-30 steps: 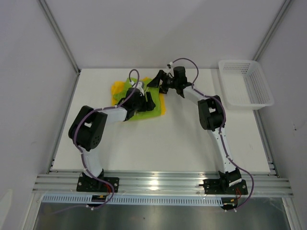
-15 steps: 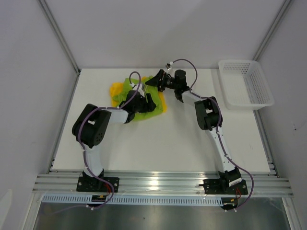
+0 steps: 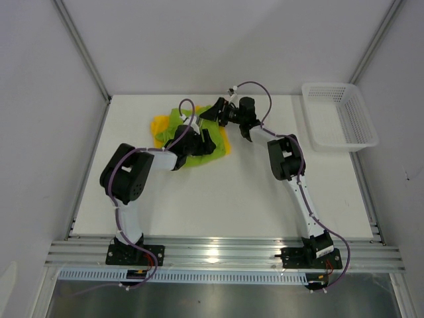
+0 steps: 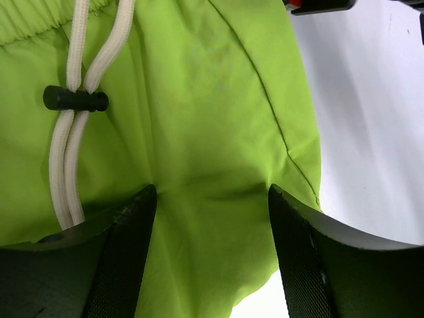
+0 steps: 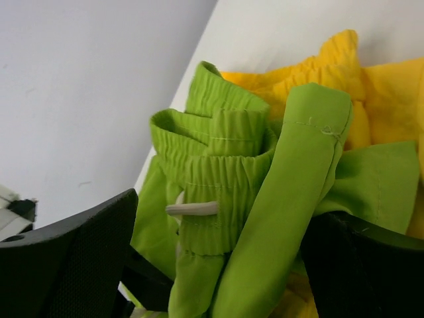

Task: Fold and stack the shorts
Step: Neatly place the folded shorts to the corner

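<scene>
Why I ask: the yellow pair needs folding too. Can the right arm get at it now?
Probably, but only at its edge: the right gripper stands open there, yet the green shorts lie bunched between its fingers, over most of the yellow shorts.

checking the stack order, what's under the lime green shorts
The yellow shorts lie under the lime green shorts, peeking out at the edges. The rest of the yellow pair is covered by green fabric.

The lime green shorts (image 3: 173,118) lie crumpled, waistband bunched, over the yellow shorts (image 3: 159,124), white drawstring (image 4: 71,165) showing
</scene>
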`<state>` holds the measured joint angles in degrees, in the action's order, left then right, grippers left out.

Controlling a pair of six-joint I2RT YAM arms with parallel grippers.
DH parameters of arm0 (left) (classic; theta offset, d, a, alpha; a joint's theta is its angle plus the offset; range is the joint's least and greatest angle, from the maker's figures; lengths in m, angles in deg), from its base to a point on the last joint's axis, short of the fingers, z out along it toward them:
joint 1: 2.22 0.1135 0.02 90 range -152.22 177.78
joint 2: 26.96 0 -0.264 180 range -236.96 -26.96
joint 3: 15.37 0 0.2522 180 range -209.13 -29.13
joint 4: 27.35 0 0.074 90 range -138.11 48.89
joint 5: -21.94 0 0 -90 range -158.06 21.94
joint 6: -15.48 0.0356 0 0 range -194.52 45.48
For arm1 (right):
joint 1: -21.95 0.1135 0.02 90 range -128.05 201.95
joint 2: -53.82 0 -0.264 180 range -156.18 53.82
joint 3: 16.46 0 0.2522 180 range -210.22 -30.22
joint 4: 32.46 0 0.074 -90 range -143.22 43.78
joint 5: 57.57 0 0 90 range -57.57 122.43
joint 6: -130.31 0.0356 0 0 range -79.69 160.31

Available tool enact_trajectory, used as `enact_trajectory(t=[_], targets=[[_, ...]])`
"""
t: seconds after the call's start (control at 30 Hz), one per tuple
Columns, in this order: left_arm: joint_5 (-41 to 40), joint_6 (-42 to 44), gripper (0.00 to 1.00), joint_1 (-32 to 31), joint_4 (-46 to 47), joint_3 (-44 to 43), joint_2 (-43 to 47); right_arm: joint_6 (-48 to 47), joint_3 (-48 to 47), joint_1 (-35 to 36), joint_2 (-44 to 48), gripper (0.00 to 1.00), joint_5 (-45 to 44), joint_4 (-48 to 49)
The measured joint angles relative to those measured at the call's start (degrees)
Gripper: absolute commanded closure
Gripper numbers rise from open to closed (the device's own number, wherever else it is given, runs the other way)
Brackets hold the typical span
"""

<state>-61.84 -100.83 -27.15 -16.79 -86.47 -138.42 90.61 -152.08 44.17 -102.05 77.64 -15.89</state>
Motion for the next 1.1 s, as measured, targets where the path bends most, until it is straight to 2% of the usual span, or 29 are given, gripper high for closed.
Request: enact_trajectory(t=[0.3, 0.67, 0.8, 0.87, 1.1], targets=[[0.35, 0.31, 0.29, 0.0, 0.02, -0.9, -0.83, -4.66, -0.09, -0.22, 0.68, 0.01, -8.26, -4.5], [0.63, 0.46, 0.29, 0.0, -0.85, -1.62, -1.09, -11.54, -0.2, -1.18, 6.25, 0.01, -20.74, -12.31], [0.72, 0.46, 0.27, 0.0, -1.07, -1.73, -1.09, -11.37, 3.21, -2.6, 10.05, 0.01, -21.9, -11.19], [1.49, 0.44, 0.21, 0.11, -1.33, -1.95, -1.09, -11.56, 3.82, -3.17, 11.28, 0.01, -21.84, -11.45], [6.58, -0.48, 0.15, 1.4, -6.64, -2.01, 2.86, -16.5, 7.39, -5.07, 17.99, 0.05, -19.34, -20.15]])
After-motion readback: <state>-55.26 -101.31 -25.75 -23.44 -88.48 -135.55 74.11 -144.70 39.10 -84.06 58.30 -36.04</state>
